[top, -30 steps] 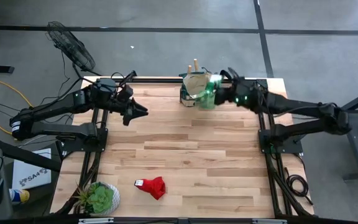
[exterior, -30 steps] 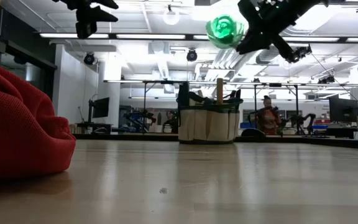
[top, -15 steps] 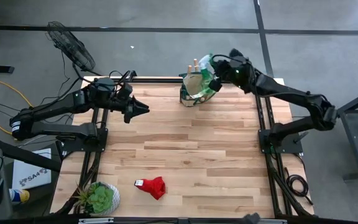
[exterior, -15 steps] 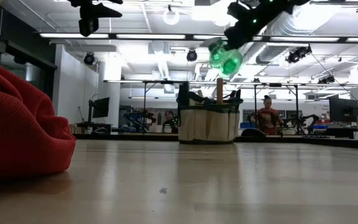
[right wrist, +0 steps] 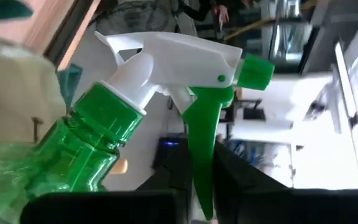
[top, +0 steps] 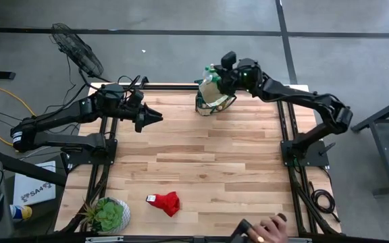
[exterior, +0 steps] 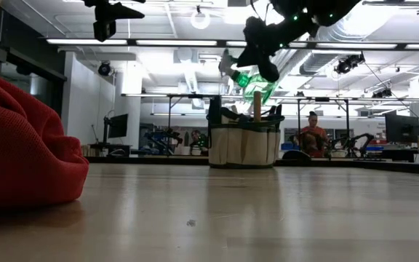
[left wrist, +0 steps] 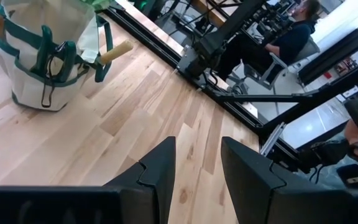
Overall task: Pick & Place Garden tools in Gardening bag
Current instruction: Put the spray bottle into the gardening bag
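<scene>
The right end effector (top: 223, 73) is gripping a green spray bottle (exterior: 252, 78) above the bag (top: 214, 96) at the far edge of the counter (top: 201, 162). Its fingers are clamping narrowly on the bottle, which is hanging tilted just over the bag's open top. In the right wrist view, the bottle's white trigger head and green nozzle (right wrist: 253, 70) are showing sideways past the fingers.

The tan bag with green trim is standing upright, with a wooden handle (exterior: 257, 106) sticking up out of it. In the left wrist view, a wooden handle (left wrist: 115, 52) is poking out from its rim.

The left end effector (top: 152, 118) is hovering over the counter's left side, well apart from the bag and carrying nothing. Its fingers (left wrist: 160, 167) are standing partly apart.

A red glove (top: 165, 202) is lying on the near part of the counter, far from the bag. In the low view it is filling the left foreground. A potted plant (top: 109, 214) is sitting at the near left corner.

A person's hand (top: 269, 229) is showing at the near edge of the counter, to the right.
</scene>
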Robot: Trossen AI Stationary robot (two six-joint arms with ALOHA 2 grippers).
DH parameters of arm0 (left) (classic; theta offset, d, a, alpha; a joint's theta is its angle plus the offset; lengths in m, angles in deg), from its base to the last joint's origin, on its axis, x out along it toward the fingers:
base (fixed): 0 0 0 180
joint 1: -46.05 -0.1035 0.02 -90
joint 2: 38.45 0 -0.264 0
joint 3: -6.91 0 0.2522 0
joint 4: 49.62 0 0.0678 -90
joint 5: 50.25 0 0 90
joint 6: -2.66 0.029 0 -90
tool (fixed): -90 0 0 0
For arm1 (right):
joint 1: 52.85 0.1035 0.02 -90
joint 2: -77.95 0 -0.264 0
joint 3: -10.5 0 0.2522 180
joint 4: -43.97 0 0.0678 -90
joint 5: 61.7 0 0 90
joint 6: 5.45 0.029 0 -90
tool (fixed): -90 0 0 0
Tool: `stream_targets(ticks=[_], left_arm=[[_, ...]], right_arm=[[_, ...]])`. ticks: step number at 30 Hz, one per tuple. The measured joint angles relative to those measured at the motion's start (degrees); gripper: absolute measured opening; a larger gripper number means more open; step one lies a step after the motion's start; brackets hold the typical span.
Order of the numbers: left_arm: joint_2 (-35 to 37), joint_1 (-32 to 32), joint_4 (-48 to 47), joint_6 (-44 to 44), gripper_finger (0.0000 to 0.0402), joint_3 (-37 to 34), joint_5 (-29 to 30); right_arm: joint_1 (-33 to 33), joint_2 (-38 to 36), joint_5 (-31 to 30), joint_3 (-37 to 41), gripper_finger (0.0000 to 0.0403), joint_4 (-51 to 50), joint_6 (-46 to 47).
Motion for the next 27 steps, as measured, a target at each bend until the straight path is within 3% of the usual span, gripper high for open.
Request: stream_targets(ticks=[18,27], left_arm=[[0.0,0.02,-0.02,-2.31,0.0127,0.01,-0.04],[0.0,-0.01,-0.02,-2.27,0.0127,0.0,-0.04]], right_arm=[[-0.04,5.87,7.41,0.02,0.0021,2.44,-21.77],[-0.84,5.87,9.07,0.11,0.0021,0.91,-23.58]])
